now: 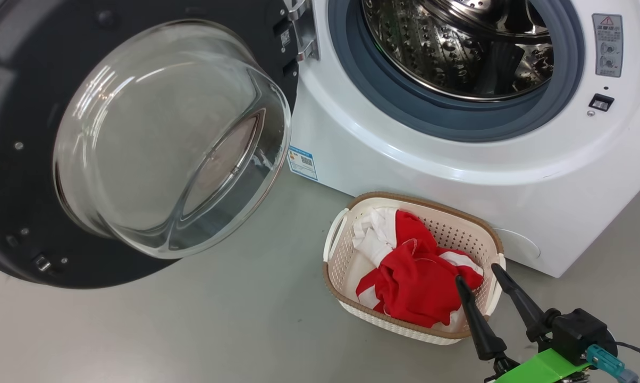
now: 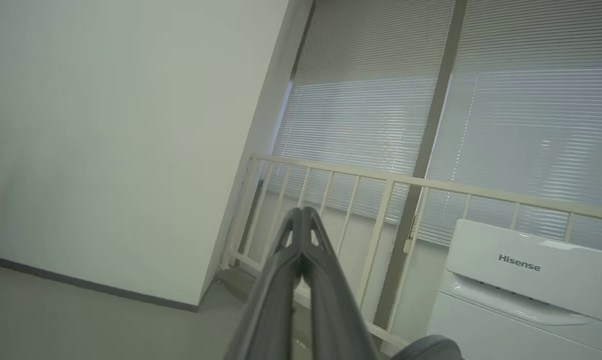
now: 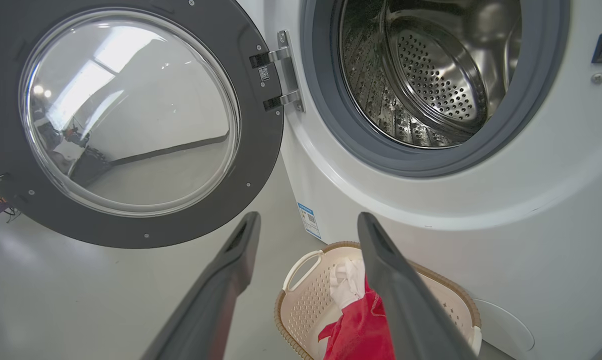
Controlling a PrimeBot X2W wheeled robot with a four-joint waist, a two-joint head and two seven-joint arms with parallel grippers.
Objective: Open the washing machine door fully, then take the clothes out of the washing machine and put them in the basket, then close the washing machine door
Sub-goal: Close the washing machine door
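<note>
**Door swung wide, red laundry lying in the basket**

The washing machine door (image 1: 171, 138) is hanging wide open, swung out on its hinge to about nine o'clock of the opening. Its glass bowl is bulging toward me. The washing machine (image 1: 405, 159) is standing behind it, and the perforated steel of the drum (image 1: 458, 48) is shining inside the grey-blue seal (image 1: 384, 101). A small blue label (image 1: 302, 162) is sticking to the white front at about seven o'clock of the opening.

The basket (image 1: 421, 201) is sitting on the grey floor (image 1: 219, 330), just beside the foot of the machine at roughly six o'clock of the drum. The clothes (image 1: 415, 276) are lying bunched inside it, red fabric with white parts toward the basket's eleven o'clock side.

The right gripper (image 1: 477, 273) is reaching in from five o'clock of the basket with its two dark fingers spread apart and nothing between them. One tip is hanging over the red fabric and the other near the basket's rim; I can't tell whether either is touching. In its own wrist view, the right gripper (image 3: 307, 216) is framing the basket and the label between its fingers.

The left gripper (image 2: 301, 212) is pointing away at a cream railing (image 2: 381, 180) and window blinds (image 2: 381, 100), its fingers pressed together on nothing.
</note>
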